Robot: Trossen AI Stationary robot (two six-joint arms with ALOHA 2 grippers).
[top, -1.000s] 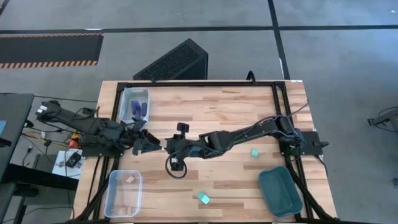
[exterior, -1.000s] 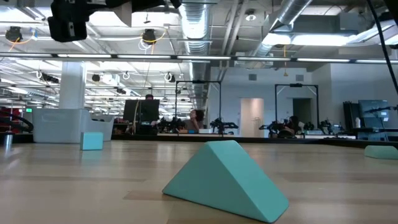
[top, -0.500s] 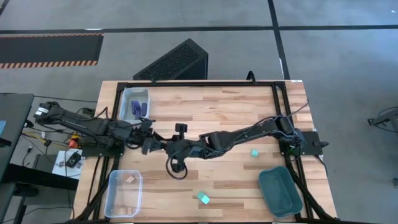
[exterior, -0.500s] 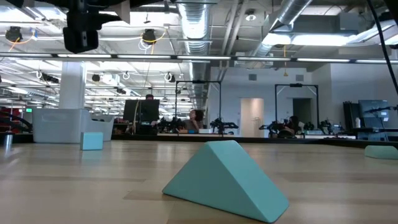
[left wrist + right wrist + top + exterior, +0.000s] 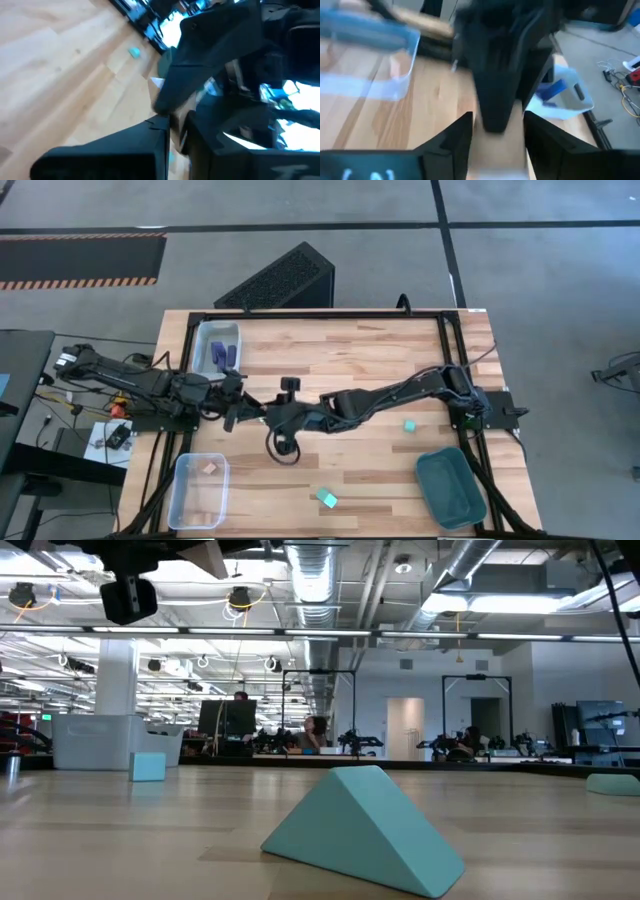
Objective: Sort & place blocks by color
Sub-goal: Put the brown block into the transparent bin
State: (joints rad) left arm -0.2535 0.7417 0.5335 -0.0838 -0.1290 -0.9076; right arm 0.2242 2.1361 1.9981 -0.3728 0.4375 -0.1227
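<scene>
Above the table's left-middle, my two grippers meet tip to tip. My left gripper (image 5: 244,412) comes from the left and is nearly shut beside a pale tan wooden block (image 5: 499,142), which also shows at the top of the low view as a tan block (image 5: 210,557). My right gripper (image 5: 263,416) reaches in from the right, its fingers (image 5: 455,142) open on either side of the block. Whether they touch it I cannot tell. Two teal cubes (image 5: 409,425) (image 5: 327,499) lie on the table. My left gripper has nothing between its two fingers, coming level from the table's left side. The block is lifted clear of the table.
A clear bin (image 5: 218,348) with purple blocks stands at the far left. Another clear bin (image 5: 200,488), with tan pieces, stands at the near left. A dark teal tray (image 5: 450,488) sits at the near right. A teal wedge (image 5: 360,830) lies close to the low camera.
My left gripper has moved only a little, close to my right gripper, and has nearly shut beside the tan block there. The block stays lifted above the table.
</scene>
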